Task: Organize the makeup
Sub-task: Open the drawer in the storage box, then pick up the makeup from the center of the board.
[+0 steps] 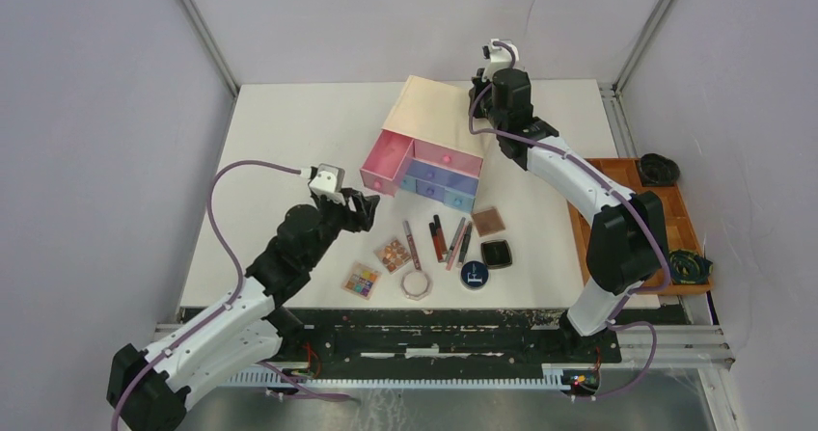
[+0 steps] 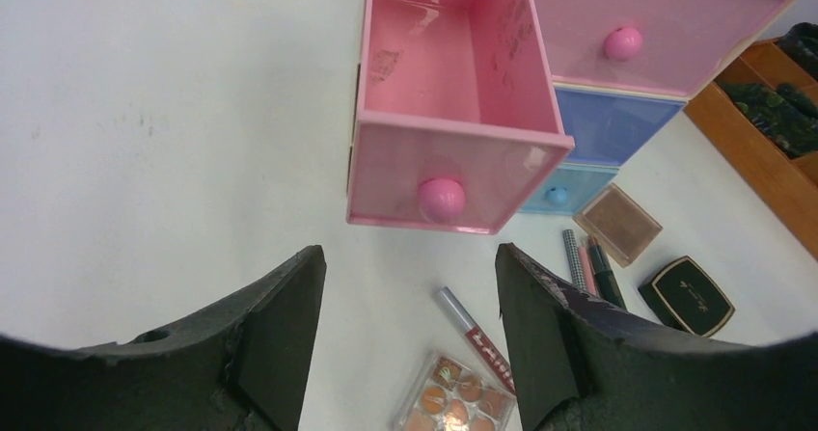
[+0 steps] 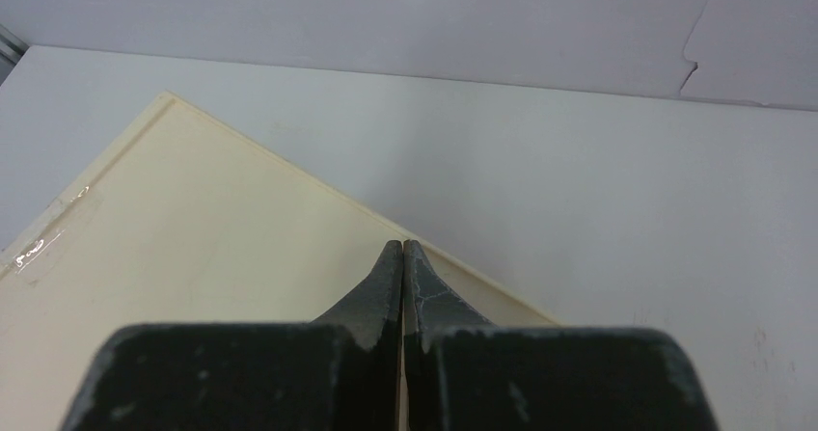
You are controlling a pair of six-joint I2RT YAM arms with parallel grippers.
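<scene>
On the tabletop just before the drawer box (image 1: 424, 113), makeup (image 1: 437, 240) lies loose; pink drawer (image 2: 386, 175) open, empty. My left end effector (image 2: 410, 257) is released above the palette (image 2: 455, 404). I'd drop straight and pinch its edges. Right end effector (image 3: 402, 257) is clenched over the box.

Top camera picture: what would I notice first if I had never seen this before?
You'd see the beige box with pink, purple and blue drawers in the middle of the white table, its left pink drawer pulled out and empty. The left tool hangs open just in front of that drawer. Nearer the arms lies a row of small makeup pieces, from a colourful square eyeshadow palette to a black square compact.
</scene>
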